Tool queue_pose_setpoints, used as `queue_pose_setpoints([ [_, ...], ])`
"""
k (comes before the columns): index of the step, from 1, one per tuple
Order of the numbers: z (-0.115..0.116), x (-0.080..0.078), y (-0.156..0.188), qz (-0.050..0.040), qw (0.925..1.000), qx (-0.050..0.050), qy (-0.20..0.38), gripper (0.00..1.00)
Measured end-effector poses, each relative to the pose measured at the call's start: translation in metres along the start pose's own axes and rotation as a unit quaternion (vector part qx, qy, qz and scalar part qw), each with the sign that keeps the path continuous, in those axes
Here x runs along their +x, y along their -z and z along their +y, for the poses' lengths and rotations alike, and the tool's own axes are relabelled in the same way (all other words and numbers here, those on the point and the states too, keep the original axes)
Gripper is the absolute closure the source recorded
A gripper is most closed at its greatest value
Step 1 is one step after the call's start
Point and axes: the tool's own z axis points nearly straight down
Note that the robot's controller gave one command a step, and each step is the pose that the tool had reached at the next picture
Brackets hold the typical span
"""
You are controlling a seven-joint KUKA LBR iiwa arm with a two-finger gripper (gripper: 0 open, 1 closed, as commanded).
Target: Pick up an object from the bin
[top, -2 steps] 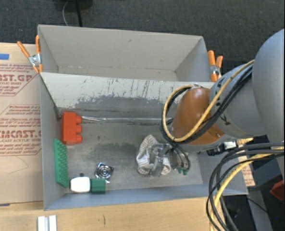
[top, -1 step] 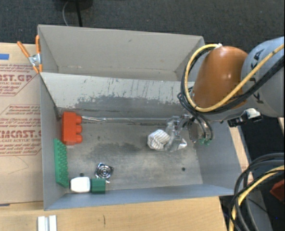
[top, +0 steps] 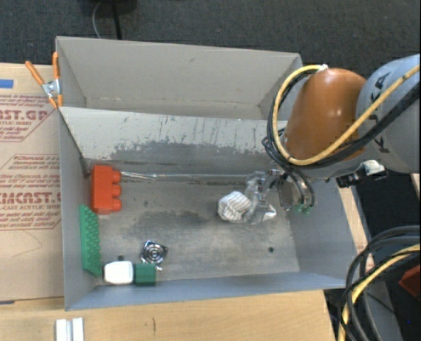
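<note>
My gripper (top: 261, 203) is low in the right part of the bin, its metal fingers reaching down to the floor. Right beside them on the left, touching or nearly touching, lies a crumpled white and grey wad (top: 234, 206). I cannot tell whether the wad is between the fingers or only next to them.
An orange block (top: 105, 188) lies at the left, with a green studded strip (top: 89, 239) along the left wall below it. Near the front left are a white piece (top: 118, 272), a green piece (top: 145, 275) and a small shiny metal part (top: 154, 252).
</note>
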Motion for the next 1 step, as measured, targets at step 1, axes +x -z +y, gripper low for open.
queue_pose_setpoints([
  [1,-0.0049,-0.0078,0.0348,0.0043,1.0,0.0,-0.005,1.0],
])
